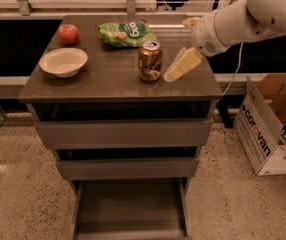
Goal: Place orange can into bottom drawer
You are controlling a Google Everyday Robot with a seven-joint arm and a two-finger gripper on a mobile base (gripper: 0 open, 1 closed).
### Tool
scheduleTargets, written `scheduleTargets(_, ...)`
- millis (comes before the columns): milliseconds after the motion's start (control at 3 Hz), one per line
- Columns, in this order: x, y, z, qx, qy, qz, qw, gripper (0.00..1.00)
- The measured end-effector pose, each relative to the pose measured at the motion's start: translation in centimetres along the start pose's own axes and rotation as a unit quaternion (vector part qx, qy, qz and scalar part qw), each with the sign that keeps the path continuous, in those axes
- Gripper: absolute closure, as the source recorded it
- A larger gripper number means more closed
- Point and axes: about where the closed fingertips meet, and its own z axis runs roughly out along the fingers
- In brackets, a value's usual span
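The orange can stands upright on the cabinet top, right of centre. My gripper hangs on the white arm that comes in from the upper right. It points down and left, its tip just right of the can and close to the tabletop, apart from the can. The bottom drawer is pulled fully out at the foot of the cabinet, and nothing lies on its flat floor.
A red apple, a white bowl and a green snack bag sit on the cabinet top. The top drawer and middle drawer are slightly open. A cardboard box stands on the floor at right.
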Motion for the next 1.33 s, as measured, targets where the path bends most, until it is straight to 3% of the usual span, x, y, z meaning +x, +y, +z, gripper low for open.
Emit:
scheduleTargets(667, -1.2, 1.3, 4.9, -0.059, -0.051, 0.052, 0.9956, 0.0)
scheduleTargets(1333, -1.3, 1.7, 8.0, -0.089, -0.068, 0.078, 0.9906, 0.0)
